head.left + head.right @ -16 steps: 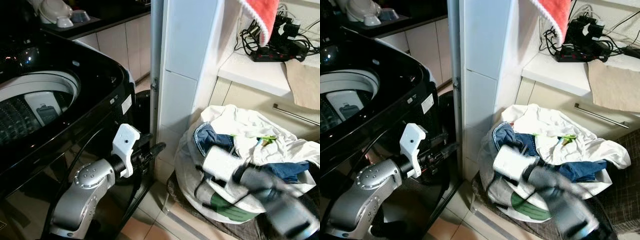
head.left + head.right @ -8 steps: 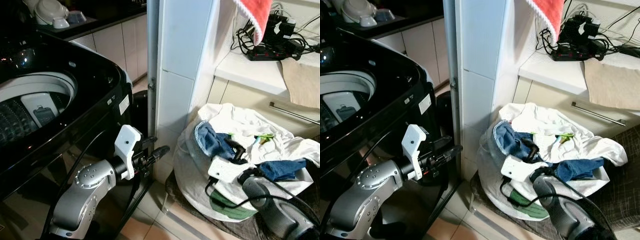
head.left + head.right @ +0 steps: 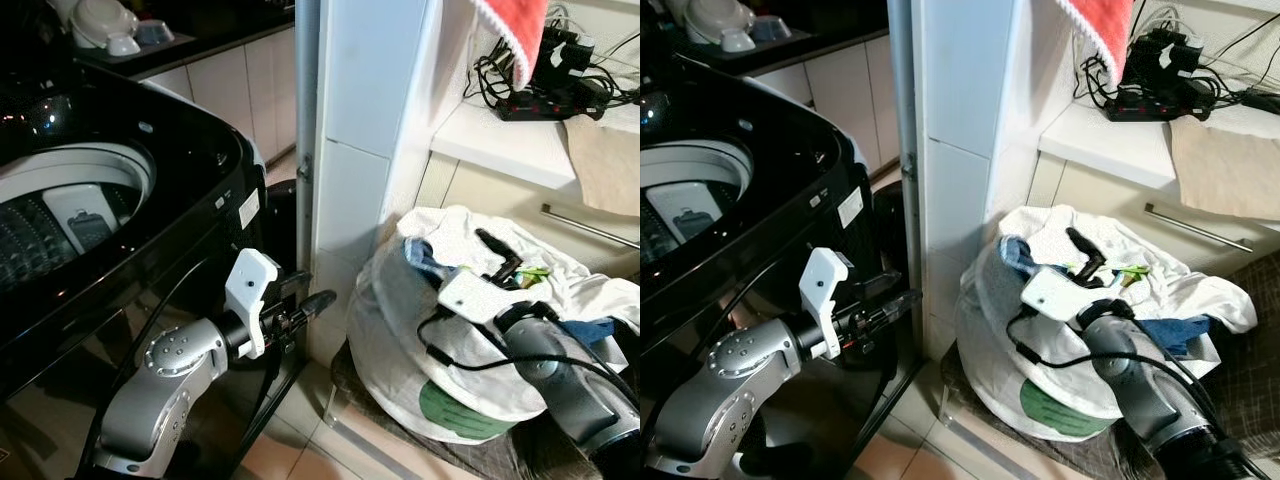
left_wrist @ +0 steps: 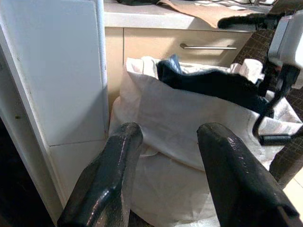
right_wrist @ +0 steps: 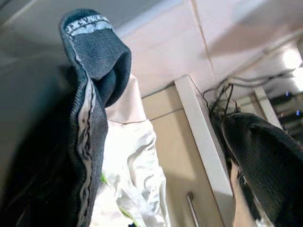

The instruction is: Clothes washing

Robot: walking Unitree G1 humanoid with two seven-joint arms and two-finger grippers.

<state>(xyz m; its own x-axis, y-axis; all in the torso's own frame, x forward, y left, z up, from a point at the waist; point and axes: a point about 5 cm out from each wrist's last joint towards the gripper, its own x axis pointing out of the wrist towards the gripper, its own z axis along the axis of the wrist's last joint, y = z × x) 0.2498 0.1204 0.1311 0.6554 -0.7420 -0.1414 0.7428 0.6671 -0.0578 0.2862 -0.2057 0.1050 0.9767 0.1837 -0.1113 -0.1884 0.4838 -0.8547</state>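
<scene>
A white laundry bag [image 3: 400, 340] stuffed with clothes stands on a dark brown seat beside a white tiled pillar. White garments [image 3: 470, 235] and a blue garment [image 3: 418, 254] lie on top of it. My right gripper [image 3: 497, 250] hovers open just above the top of the pile, holding nothing; the right wrist view has its fingers [image 5: 90, 71] spread wide. To the left is a black top-loading washing machine [image 3: 190, 160] with its drum [image 3: 70, 205] uncovered. My left gripper [image 3: 315, 292] is open in front of the washer and points toward the bag [image 4: 189, 123].
The pillar [image 3: 360, 130] separates the washer from the bag. A red towel [image 3: 515, 30] hangs above a shelf holding a power strip and cables [image 3: 560, 95] and a beige cloth [image 3: 608, 165]. A drawer handle [image 3: 592, 226] is behind the bag. Bowls [image 3: 100, 22] sit at the far left.
My right arm has risen from the front of the bag, so its open gripper now sits over the clothes on top. The left arm has hardly moved.
</scene>
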